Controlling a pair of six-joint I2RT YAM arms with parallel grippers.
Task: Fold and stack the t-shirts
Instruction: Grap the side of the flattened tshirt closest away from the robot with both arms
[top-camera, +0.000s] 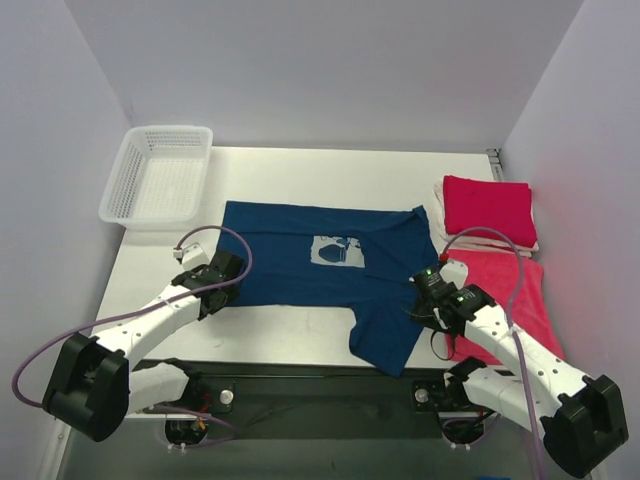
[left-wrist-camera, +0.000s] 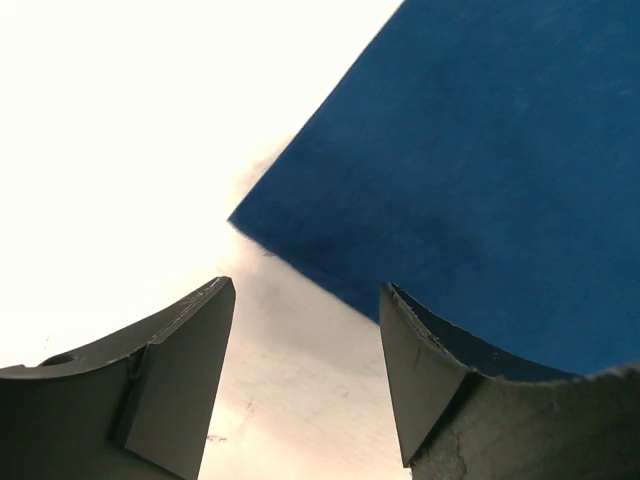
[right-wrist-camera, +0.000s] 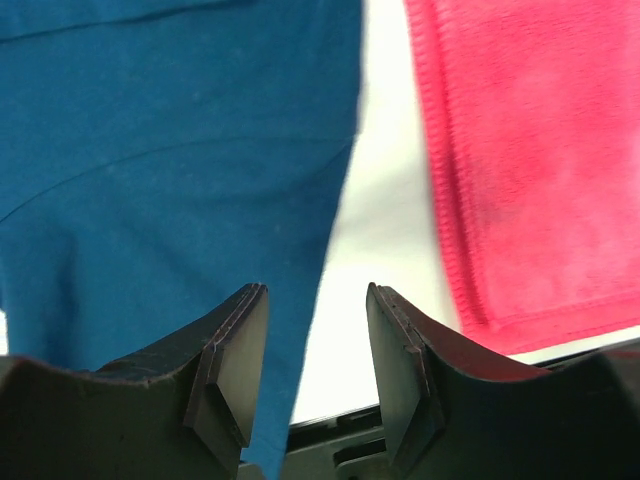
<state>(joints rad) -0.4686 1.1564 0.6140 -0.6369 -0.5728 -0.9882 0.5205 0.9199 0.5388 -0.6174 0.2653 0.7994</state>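
This is a robotics lab, set up as a small enclosed test cell. Two white-and-black robot arms, the left arm (top-camera: 150, 320) and the right arm (top-camera: 520, 365), are bolted side by side to a dark frame (top-camera: 330, 385) at the near edge of a plain white worktop (top-camera: 290, 335). Bare, pale walls (top-camera: 320, 70) box the worktop in at the back and on both sides, like a booth. Purple cables (top-camera: 215, 229) loop loosely from the arms' joints. The things on the worktop are few and neatly laid out: a white mesh basket (top-camera: 170, 130) in the far left corner, a navy t-shirt (top-camera: 290, 260) spread flat in the middle, and red t-shirts (top-camera: 490, 205) lying at the right.
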